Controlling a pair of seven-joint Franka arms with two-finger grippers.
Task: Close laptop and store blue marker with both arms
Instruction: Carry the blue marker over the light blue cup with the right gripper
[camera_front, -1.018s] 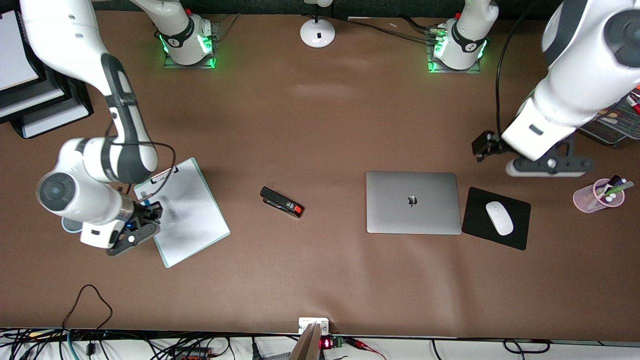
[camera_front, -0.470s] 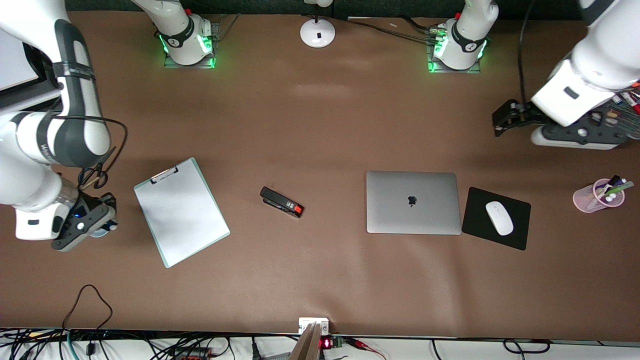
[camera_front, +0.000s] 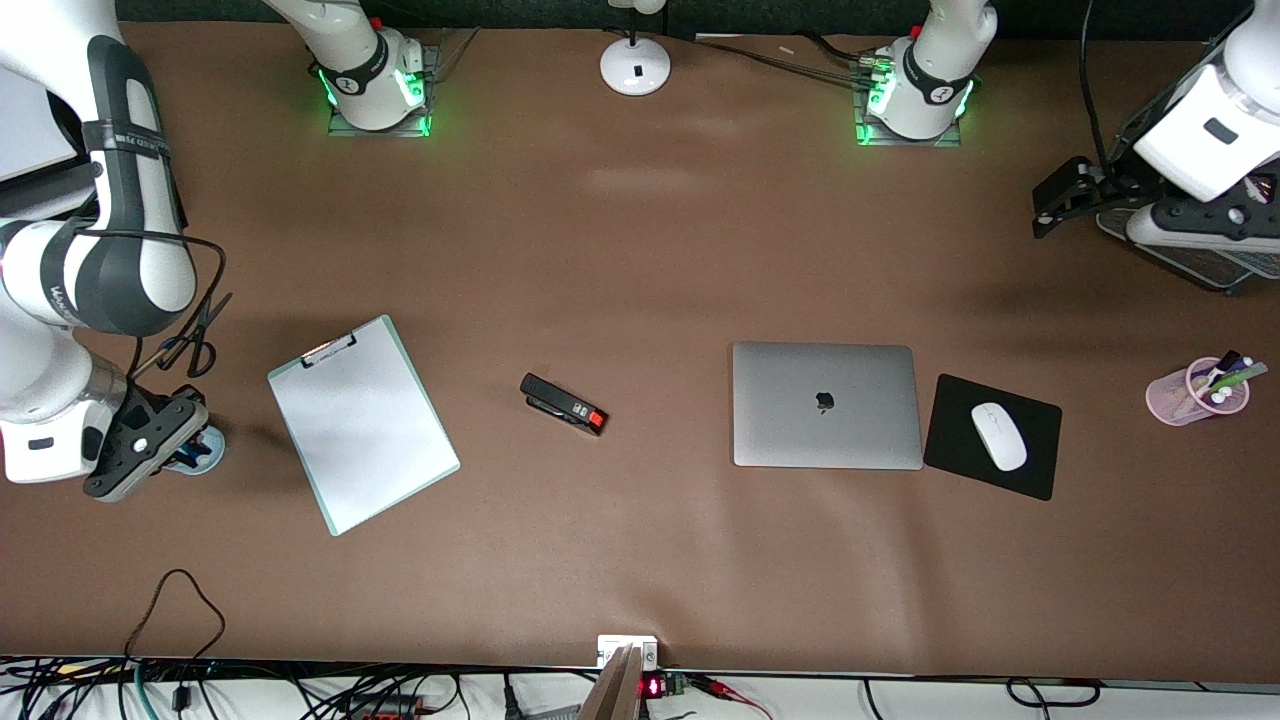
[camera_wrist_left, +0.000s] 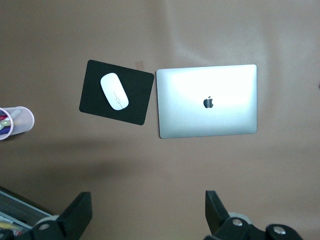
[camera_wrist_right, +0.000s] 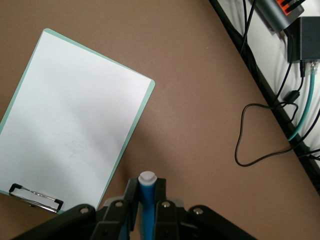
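Observation:
The silver-grey laptop (camera_front: 825, 404) lies shut on the table, lid down with the dark logo up, and also shows in the left wrist view (camera_wrist_left: 207, 100). My right gripper (camera_wrist_right: 147, 187) is shut on the blue marker (camera_wrist_right: 147, 195), whose white end sticks out between the fingers. In the front view this gripper (camera_front: 172, 446) hangs over the table beside the clipboard (camera_front: 362, 425), toward the right arm's end. My left gripper (camera_front: 1058, 202) is open and holds nothing. It hangs high over the left arm's end of the table, with its fingers (camera_wrist_left: 80, 216) spread wide.
A black stapler (camera_front: 563, 404) lies between clipboard and laptop. A black mouse pad (camera_front: 950, 420) with a white mouse (camera_front: 998, 436) sits beside the laptop. A pink cup of pens (camera_front: 1195, 392) and a tray (camera_front: 1215, 268) stand at the left arm's end. Scissors (camera_front: 195, 335) and a pale blue round thing (camera_front: 205, 458) lie near my right gripper.
My right gripper has carried the marker off the clipboard's edge toward the right arm's end of the table. My left gripper has drawn away from the laptop toward the tray and the bases.

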